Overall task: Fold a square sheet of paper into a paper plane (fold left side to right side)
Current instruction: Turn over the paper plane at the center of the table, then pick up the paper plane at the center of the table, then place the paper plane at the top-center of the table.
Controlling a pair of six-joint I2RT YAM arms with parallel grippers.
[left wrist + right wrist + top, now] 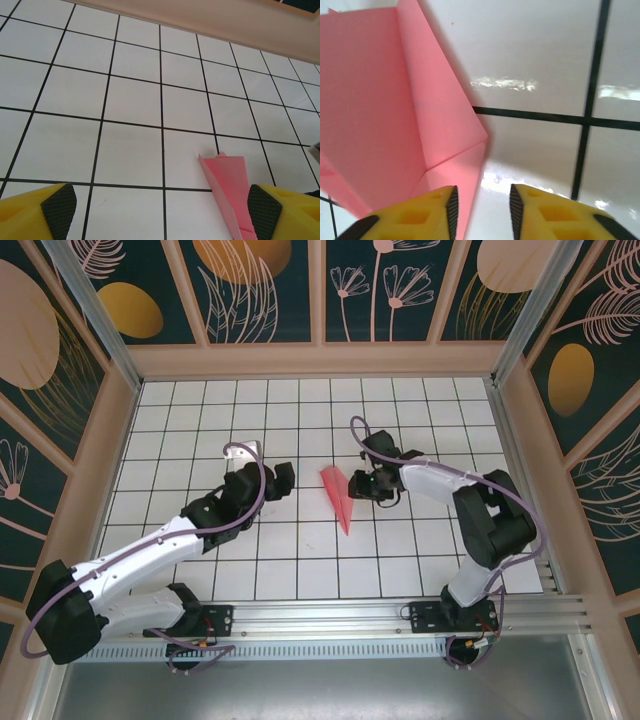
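Observation:
The pink-red square sheet of paper lies folded into a slim pointed paper plane [337, 498] on the white grid table [300, 560], its point toward the near edge. My left gripper [287, 480] stands open just left of it, pads far apart. In the left wrist view [161, 212] the plane [229, 182] lies flat beside the right pad [262, 210]. My right gripper [357, 483] is at the plane's right side. In the right wrist view [482, 212] it is open by a small gap, and the edge of the plane's flap [395, 115] runs just inside the left pad [452, 210], unpinched.
Dark green patterned walls [320, 360] ring the gridded table on three sides. An aluminium rail [330, 615] with both arm bases runs along the near edge. Bare tiles lie all around the plane.

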